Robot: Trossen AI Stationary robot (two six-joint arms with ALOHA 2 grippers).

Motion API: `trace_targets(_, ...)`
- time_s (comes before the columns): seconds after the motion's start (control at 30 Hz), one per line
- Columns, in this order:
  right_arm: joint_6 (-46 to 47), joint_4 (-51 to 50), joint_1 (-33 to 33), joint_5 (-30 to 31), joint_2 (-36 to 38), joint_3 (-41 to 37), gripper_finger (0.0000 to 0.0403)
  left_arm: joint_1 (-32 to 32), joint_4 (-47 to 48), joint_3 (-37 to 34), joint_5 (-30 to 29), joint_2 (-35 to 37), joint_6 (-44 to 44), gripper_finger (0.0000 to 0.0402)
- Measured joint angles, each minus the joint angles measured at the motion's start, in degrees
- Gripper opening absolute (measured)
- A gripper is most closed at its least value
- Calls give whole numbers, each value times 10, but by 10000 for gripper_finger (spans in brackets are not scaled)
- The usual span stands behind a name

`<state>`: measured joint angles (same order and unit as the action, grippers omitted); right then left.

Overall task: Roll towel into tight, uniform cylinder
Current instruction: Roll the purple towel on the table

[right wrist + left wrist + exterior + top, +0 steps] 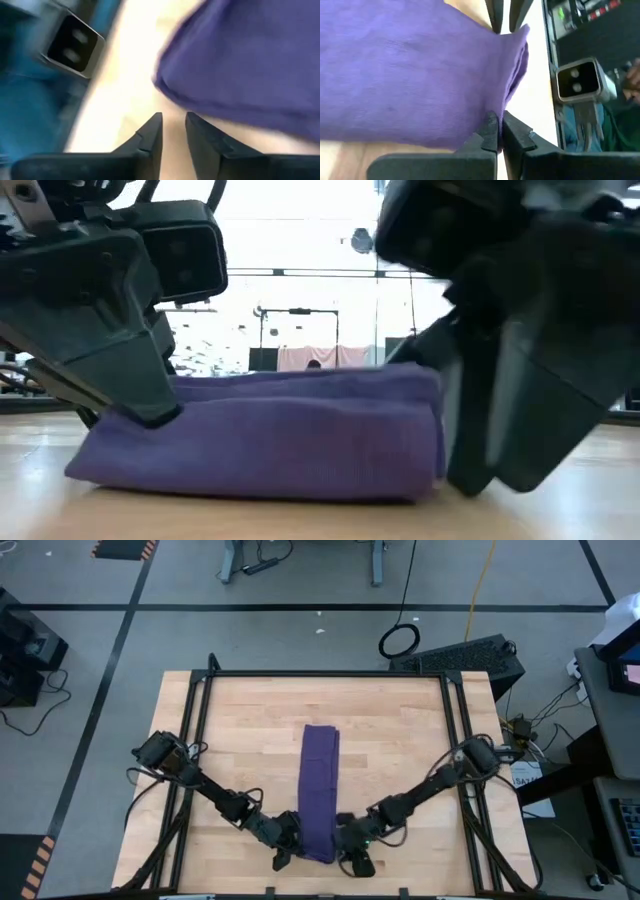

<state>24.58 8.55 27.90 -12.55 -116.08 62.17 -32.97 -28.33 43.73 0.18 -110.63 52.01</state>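
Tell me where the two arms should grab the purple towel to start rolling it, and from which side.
Grip the towel at its near short end, one corner each. It lies folded as a long narrow strip running away from the arms, so that end is the natural start. The left gripper comes from the strip's left edge, the right gripper from its right; both already flank that end, fingers nearly closed.

From above we look straight down on the whole table (400, 740). Our low camera sits at tabletop height, close against the towel (270, 430). Both wrist cameras face that same towel (410, 70) very near.
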Motion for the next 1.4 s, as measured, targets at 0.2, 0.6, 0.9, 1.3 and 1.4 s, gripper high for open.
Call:
trace_targets(0.2, -55, -63, 62, 206, 40, 0, 123, 0, 10, 0, -39, 0, 44, 6)
trace_targets(0.6, -308, 168, 174, 499, -31, 2, 180, 2, 15, 0, -67, 0, 88, 6)
trace_targets(0.9, -239, 122, 152, 552, -44, 2, 181, 2, 15, 0, -67, 0, 91, 6)
trace_targets(1.3, -148, 106, 120, 467, -44, 2, 120, 2, 14, 0, -69, 0, 89, 6)
trace_targets(1.4, -117, 99, 114, 449, -44, 2, 46, 2, 9, 0, -69, 0, 73, 8)
